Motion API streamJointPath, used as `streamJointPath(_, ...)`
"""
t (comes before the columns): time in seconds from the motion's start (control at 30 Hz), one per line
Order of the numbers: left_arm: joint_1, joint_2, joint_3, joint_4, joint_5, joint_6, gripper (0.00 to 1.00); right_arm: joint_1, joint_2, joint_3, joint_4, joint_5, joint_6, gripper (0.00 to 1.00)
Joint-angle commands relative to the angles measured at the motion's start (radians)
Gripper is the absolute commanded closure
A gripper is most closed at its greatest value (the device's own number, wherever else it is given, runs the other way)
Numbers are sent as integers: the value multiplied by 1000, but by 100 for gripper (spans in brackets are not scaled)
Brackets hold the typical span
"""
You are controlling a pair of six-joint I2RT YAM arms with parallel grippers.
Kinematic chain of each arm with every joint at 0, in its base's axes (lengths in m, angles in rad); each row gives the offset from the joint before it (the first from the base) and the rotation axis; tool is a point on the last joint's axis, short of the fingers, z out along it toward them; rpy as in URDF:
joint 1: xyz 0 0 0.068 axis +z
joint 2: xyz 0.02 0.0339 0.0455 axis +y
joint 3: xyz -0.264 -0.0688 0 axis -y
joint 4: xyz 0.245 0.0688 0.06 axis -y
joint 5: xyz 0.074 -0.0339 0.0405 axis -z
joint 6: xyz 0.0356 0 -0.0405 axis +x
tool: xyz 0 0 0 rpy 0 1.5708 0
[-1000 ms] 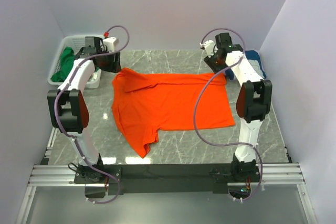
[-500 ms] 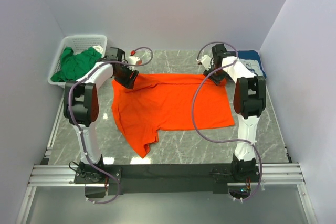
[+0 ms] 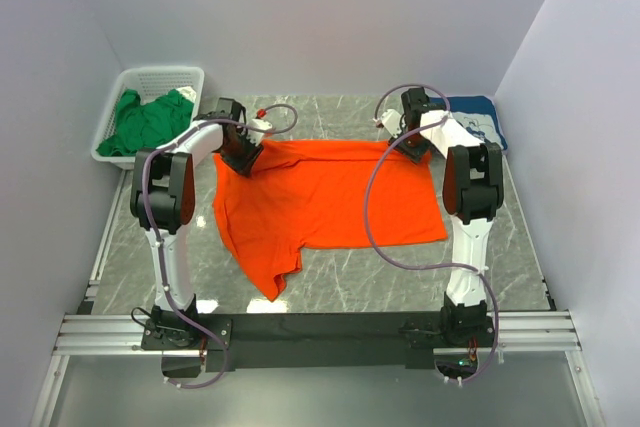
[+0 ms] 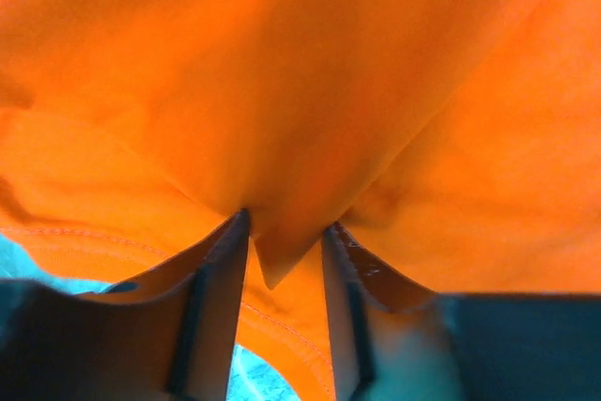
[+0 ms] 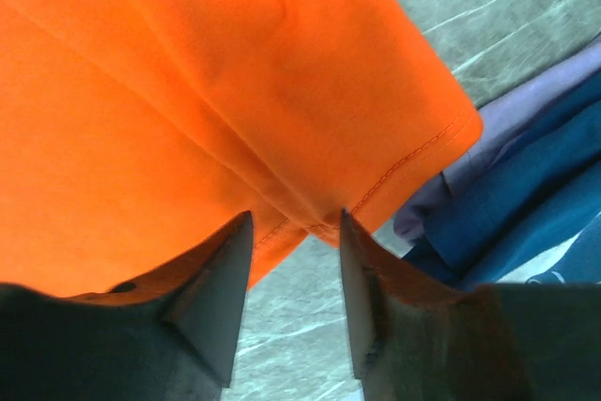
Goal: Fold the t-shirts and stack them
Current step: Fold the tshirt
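Three shirts are in view, and the orange shirt [image 3: 330, 197] is the one I am working on. It lies spread across the middle of the desk [image 3: 500, 247], one sleeve pointing toward my bases, its near-left part rumpled.

My left tool [image 3: 245, 159] is down on the shirt's far left corner. In the left wrist view its fingers [image 4: 221, 307] stand slightly apart with a wedge of orange cloth pushed up between them. Creases run out from that spot, but I cannot tell whether the cloth is truly clamped.

My right tool [image 3: 413, 145] is at the far right corner. Its jaws are spread a little, one on each side of the stitched hem, and bare desk shows in the gap nearer the camera.

Just beyond that corner, at the far right of the desk, lies the navy shirt [image 3: 480, 117], its white print partly showing, close to the orange hem.

The green shirt [image 3: 150, 119] is bunched up in the white basket [image 3: 160, 75] at the far left, lying inside the rim.
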State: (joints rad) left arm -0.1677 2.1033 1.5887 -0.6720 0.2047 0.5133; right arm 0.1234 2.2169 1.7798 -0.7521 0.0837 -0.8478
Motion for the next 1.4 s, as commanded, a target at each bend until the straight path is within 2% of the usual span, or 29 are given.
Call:
streamJointPath(0.0, -4, -11, 43, -12, -11, 24, 64, -7, 13, 9, 31, 18, -13, 54)
streamJointPath(0.07, -3, -22, 50, -23, -11, 21, 68, -7, 9, 13, 28, 14, -11, 55)
streamJointPath(0.17, -4, -35, 51, -23, -13, 27, 71, -8, 4, 21, 16, 14, -20, 51)
streamJointPath(0.23, -4, -37, 56, -24, -11, 25, 80, -10, -3, 18, 11, 10, -26, 46)
streamJointPath(0.4, -1, -31, 76, -28, -13, 17, 99, -14, 0, 12, 2, 17, -45, 44)
streamJointPath(0.63, 17, -25, 131, -67, -1, 13, 99, -19, 15, 9, 10, 39, -68, 50)
streamJointPath(0.8, 23, -26, 145, -77, 4, 19, 99, -19, 30, 15, 16, 48, -77, 61)
streamJointPath(0.87, 28, -25, 149, -83, 13, 21, 99, -19, 33, 17, 19, 56, -83, 62)
streamJointPath(0.93, 33, -20, 157, -86, 18, 14, 99, -19, 36, 23, 14, 60, -86, 60)
streamJointPath(1.0, 36, -17, 165, -92, 21, 14, 99, -19, 38, 24, 5, 57, -89, 52)
streamJointPath(1.07, 36, -16, 165, -90, 21, 16, 99, -19, 35, 15, 11, 60, -94, 52)
streamJointPath(1.13, 36, -14, 168, -90, 21, 16, 99, -19, 40, 17, 17, 65, -97, 59)
streamJointPath(1.17, 37, -14, 169, -90, 19, 16, 99, -19, 44, 20, 17, 68, -97, 67)
streamJointPath(1.2, 37, -14, 174, -90, 21, 16, 99, -19, 44, 26, 14, 65, -96, 71)
streamJointPath(1.33, 43, -17, 195, -106, 25, 14, 99, -18, 27, 46, 10, 60, -93, 82)
streamJointPath(1.37, 46, -17, 203, -112, 27, 14, 99, -21, 23, 49, 8, 60, -93, 87)
